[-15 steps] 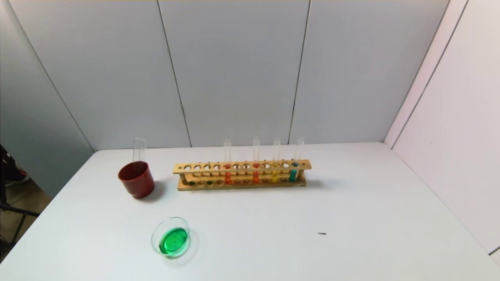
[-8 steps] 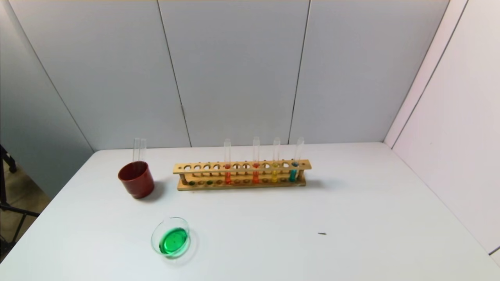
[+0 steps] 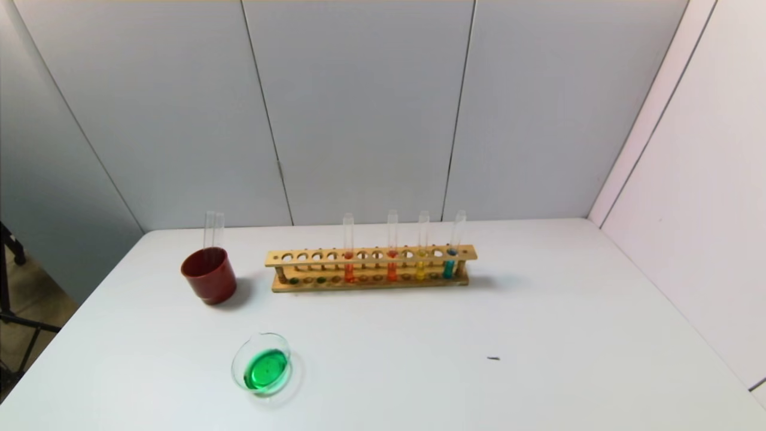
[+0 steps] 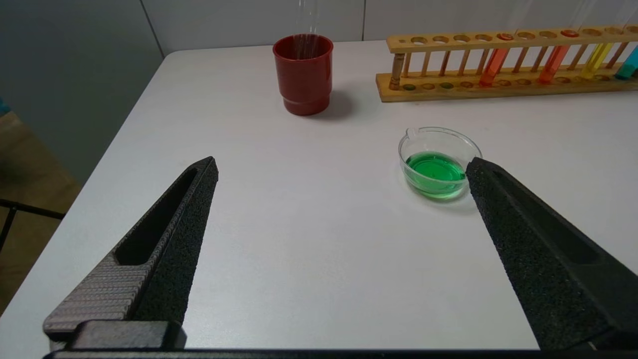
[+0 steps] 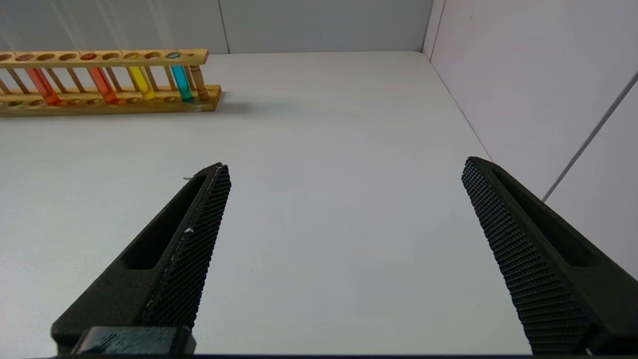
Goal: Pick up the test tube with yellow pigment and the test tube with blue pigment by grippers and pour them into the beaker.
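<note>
The beaker (image 3: 261, 365) stands near the table's front left and holds green liquid; it also shows in the left wrist view (image 4: 438, 162). Two clear tubes (image 3: 213, 229) stand in the dark red cup (image 3: 209, 275) and look empty. No tube with greenish-yellow or bright cyan-blue liquid shows outside the rack. My left gripper (image 4: 341, 167) is open and empty above the table, short of the beaker and to its left. My right gripper (image 5: 346, 167) is open and empty above the bare right side of the table. Neither gripper shows in the head view.
A wooden rack (image 3: 371, 256) stands at the back middle. It holds two orange-red tubes (image 3: 349, 272), a yellow tube (image 3: 421, 269) and a darker teal tube (image 3: 449, 268). A small dark speck (image 3: 493, 358) lies front right. Walls close the back and right.
A dark shape beyond the table's far left edge has gone from view. Nothing on the table has moved.
</note>
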You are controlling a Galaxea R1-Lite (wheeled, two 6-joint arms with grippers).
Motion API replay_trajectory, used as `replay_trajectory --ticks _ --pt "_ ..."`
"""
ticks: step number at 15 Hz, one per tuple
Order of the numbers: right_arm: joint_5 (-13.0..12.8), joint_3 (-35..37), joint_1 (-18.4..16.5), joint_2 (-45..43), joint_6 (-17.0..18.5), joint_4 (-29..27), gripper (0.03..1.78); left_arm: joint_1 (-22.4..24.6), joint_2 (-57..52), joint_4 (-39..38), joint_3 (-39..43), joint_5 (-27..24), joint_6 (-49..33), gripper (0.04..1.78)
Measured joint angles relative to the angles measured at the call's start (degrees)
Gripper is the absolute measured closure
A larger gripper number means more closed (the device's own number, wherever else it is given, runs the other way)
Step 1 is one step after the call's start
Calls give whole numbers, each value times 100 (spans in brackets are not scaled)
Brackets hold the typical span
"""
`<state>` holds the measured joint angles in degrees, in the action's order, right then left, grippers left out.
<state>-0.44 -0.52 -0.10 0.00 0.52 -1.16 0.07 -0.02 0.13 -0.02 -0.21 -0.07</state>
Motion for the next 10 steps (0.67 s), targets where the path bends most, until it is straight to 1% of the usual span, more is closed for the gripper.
replay_trajectory --ticks 6,10 --pt "-2 1 2 0 2 1 11 0 -2 2 2 2 5 7" --pt "9 45 0 0 0 137 11 0 0 2 2 2 7 7"
